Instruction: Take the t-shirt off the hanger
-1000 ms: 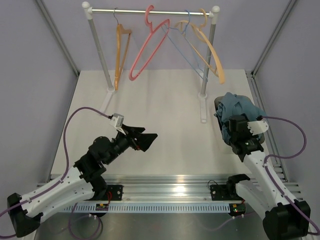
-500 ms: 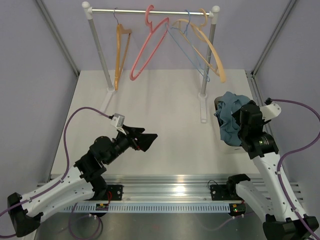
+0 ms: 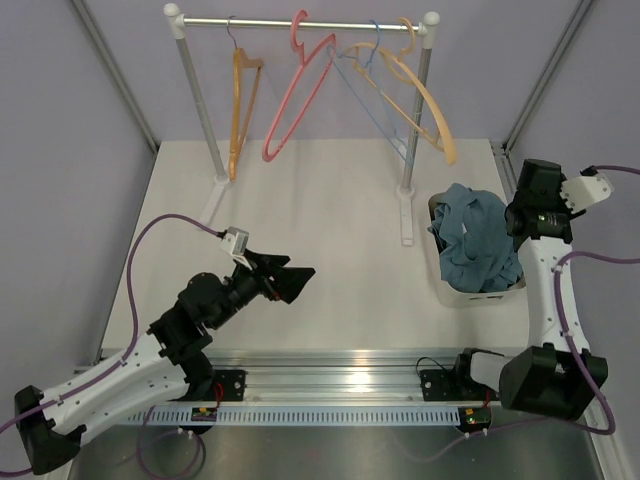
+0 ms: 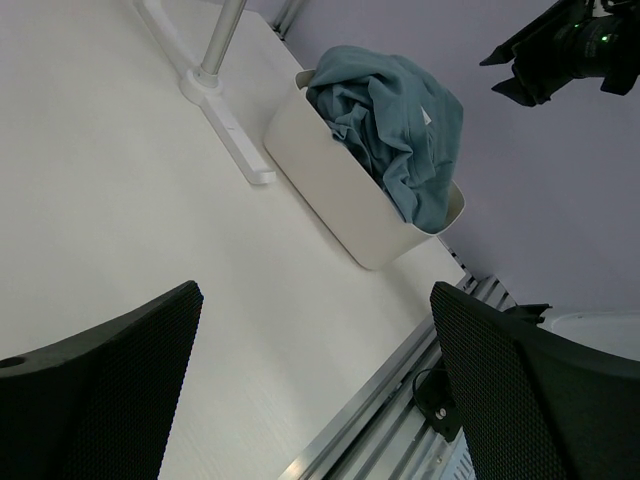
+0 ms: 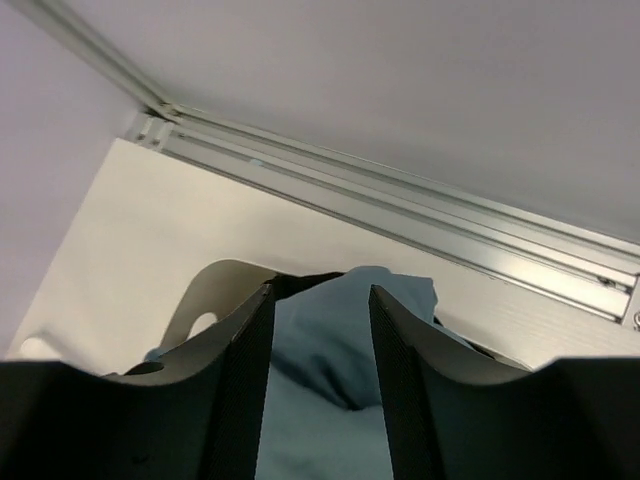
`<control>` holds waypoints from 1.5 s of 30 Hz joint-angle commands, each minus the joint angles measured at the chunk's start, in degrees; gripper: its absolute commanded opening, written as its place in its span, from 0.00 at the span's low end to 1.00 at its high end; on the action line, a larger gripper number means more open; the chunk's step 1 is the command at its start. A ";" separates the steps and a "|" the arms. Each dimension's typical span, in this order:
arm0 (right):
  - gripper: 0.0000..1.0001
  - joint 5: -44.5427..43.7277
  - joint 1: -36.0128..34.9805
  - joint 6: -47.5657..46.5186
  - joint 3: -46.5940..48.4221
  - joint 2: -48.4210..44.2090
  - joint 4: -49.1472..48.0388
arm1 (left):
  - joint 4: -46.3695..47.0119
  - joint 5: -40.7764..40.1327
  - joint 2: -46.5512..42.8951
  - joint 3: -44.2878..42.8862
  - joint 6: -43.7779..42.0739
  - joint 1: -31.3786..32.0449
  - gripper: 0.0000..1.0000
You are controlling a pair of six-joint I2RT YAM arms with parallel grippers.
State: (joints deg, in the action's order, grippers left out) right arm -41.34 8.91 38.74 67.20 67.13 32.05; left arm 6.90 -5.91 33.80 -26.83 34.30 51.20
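Observation:
The teal-blue t-shirt (image 3: 478,243) lies crumpled in a white bin (image 3: 441,272) at the right of the table, off any hanger. It also shows in the left wrist view (image 4: 395,115) and in the right wrist view (image 5: 325,400). The orange-tan hanger (image 3: 238,110) with a grey metal hook hangs bare at the left of the rail. My right gripper (image 3: 522,212) is open and empty, raised above the bin's far right side; between its fingers (image 5: 320,300) I see the t-shirt below. My left gripper (image 3: 293,281) is open and empty over the table's near left (image 4: 315,330).
A clothes rail (image 3: 300,20) on two white posts stands at the back, with a pink hanger (image 3: 293,100), a thin blue wire hanger (image 3: 380,105) and a paler tan hanger (image 3: 425,105). The rail's right foot (image 3: 406,215) lies beside the bin. A metal frame rail (image 3: 340,365) runs along the near edge.
My right arm has lifted away from the t-shirt and swung up and back to the right. The t-shirt stays in the bin. The left arm has not moved.

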 commanded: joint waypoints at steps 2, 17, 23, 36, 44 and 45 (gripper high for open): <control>0.51 6.62 3.04 7.65 -0.13 4.40 3.72 | 0.23 -0.24 -0.67 -1.55 -1.17 0.30 0.99; 0.48 26.28 5.07 8.98 -17.95 4.42 -15.87 | 2.06 -1.56 -0.67 -1.03 -0.82 0.30 0.99; 0.48 26.76 5.07 7.40 -20.70 4.58 -18.51 | 3.12 -1.91 1.00 -0.33 -0.21 0.30 0.99; 0.55 26.49 5.07 9.61 -18.86 16.81 -16.15 | 0.67 -3.40 -0.49 -1.38 -1.61 0.30 0.99; 0.73 25.52 5.07 -4.78 -9.73 2.50 -8.59 | -0.57 -3.93 -2.16 -1.03 -1.70 0.30 0.99; 0.74 27.00 5.07 -6.47 -7.20 1.78 -7.80 | -0.39 -3.84 -2.16 -0.77 -1.70 0.30 0.99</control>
State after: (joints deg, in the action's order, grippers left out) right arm -16.67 14.48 40.38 53.39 74.30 19.77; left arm 5.45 -7.79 32.62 -26.85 33.26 51.29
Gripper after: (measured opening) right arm 0.732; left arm 0.987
